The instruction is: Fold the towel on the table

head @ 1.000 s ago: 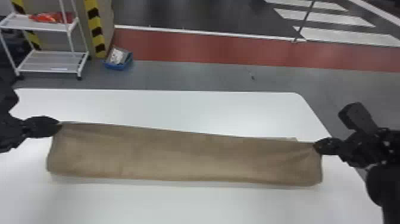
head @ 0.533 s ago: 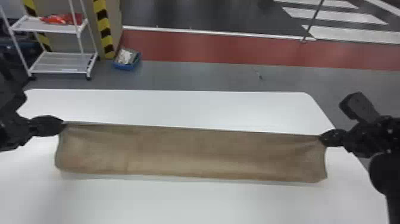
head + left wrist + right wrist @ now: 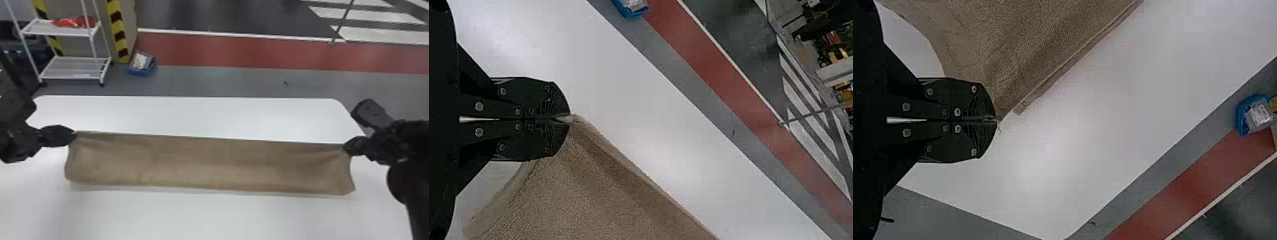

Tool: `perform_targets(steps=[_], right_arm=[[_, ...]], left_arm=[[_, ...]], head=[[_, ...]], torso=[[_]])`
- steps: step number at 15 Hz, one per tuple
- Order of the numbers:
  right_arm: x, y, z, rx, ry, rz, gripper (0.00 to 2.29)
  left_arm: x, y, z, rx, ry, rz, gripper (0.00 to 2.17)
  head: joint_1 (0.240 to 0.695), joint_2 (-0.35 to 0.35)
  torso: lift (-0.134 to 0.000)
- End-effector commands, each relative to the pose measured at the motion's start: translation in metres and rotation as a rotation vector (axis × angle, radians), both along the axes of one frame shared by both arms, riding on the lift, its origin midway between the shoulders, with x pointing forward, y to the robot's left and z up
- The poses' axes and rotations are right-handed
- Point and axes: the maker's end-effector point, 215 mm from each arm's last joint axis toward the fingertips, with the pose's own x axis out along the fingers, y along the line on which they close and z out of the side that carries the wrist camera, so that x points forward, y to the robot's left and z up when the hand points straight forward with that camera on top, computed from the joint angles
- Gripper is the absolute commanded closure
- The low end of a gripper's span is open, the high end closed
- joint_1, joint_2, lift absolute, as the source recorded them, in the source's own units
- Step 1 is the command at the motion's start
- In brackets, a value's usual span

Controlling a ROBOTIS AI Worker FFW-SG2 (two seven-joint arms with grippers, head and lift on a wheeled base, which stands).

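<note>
Left hand (image 3: 72,134) and right hand (image 3: 346,147), seemingly closed

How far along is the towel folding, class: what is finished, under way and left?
Done: both far corners of the towel are gripped, its far edge drawn straight. In hand: the left gripper and right gripper hold it as a long band over the table. Left, probably: laying it down, letting go and folding its length.
</note>
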Motion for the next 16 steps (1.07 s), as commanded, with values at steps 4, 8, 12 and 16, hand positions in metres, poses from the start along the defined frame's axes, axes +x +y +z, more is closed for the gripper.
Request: perform_targets(steps=[4,8,12,16], right_arm=[[0.005,-0.012,-0.008,-0.078,-0.044,-0.103,0.11],[-0.001,-0.015,-0.009,-0.058,-0.061,-0.144,0.03],[-0.017,-0.018,-0.006,-0.015,-0.085,-0.162,0.04],[-0.031,-0.033,-0.010,0.017,-0.089,-0.198,0.05]], left_arm=[[-0.002,-0.003,-0.005,-0.001,0.002,-0.010,1.58],[-0.001,-0.003,-0.007,0.000,-0.001,-0.006,1.58],[0.005,-0.002,-0.003,-0.009,-0.068,0.031,0.00],[0.006,-0.008,0.005,-0.015,-0.129,0.016,0.03]], head=[[0.695,-0.118],[0.695,-0.129],[0.695,-0.133],[0.695,-0.140]], torso=[[-0.125],[-0.125],[-0.125],[-0.125]])
